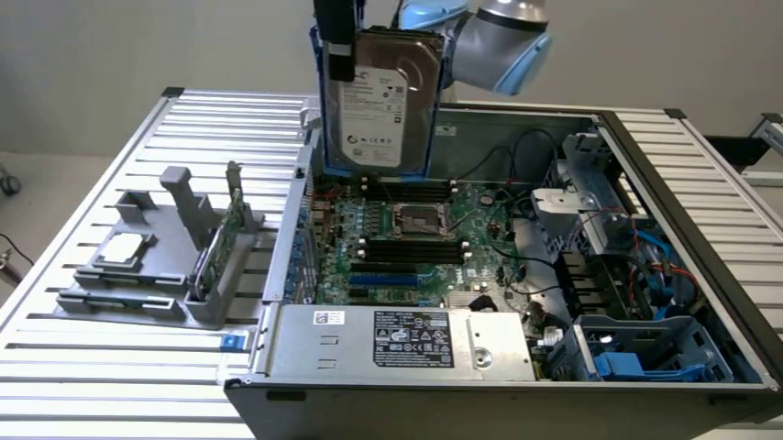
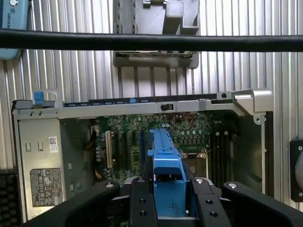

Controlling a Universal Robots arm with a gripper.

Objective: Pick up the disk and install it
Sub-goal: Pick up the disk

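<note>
The disk (image 1: 381,105) hangs upright above the back of the open computer case (image 1: 685,229), its white label facing the exterior camera and its blue carrier along the edges. My gripper (image 1: 348,66) is shut on its upper part, one black finger (image 1: 334,46) lying over the disk's face. In the wrist view the blue carrier edge of the disk (image 2: 165,158) sits between my two black fingers (image 2: 142,201), with my gripper (image 2: 168,191) over the motherboard (image 2: 189,137).
A grey fixture (image 1: 147,284) on the slatted table at the exterior view's left holds a small silver chip (image 1: 126,247) and a green circuit card (image 1: 220,240). Inside the case are a power supply (image 1: 404,339), cables and a blue drive bay (image 1: 648,353).
</note>
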